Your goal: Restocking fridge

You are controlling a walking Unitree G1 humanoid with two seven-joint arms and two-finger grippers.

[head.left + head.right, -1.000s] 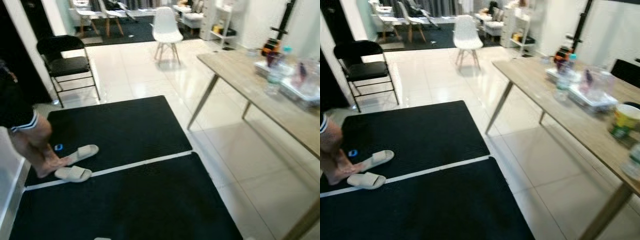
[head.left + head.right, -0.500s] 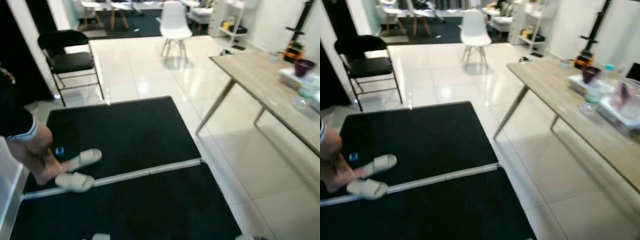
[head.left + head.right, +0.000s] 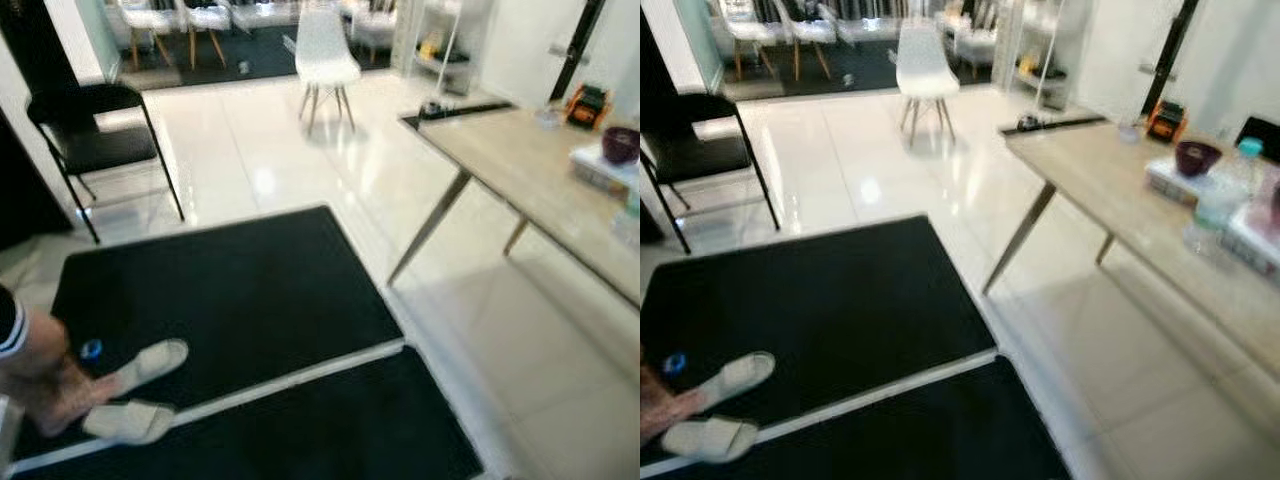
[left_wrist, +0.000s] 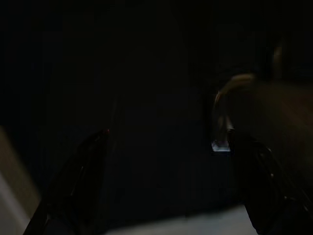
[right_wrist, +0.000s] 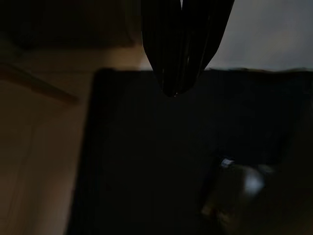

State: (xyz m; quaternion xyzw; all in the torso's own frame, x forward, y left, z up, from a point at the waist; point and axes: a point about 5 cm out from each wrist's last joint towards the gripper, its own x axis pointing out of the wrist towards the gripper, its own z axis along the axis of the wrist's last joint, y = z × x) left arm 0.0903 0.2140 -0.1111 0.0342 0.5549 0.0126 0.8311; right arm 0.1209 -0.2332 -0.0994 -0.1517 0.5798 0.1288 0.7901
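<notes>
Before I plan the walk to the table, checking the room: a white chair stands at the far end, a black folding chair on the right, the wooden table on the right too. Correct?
Not quite. The black folding chair stands on the left, as the left eye view shows. The white chair and the wooden table are as you say.

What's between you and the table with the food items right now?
Nothing visible blocks the way: bare tile floor lies between the black mat and the table. A person's foot in slippers stands off to the left on the mat.

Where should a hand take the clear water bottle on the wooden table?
Grip the water bottle around its mid-body from the table's open floor-side edge. It stands upright and is round, so a side grasp suits it; containers sit close behind. The view is blurred.
</notes>
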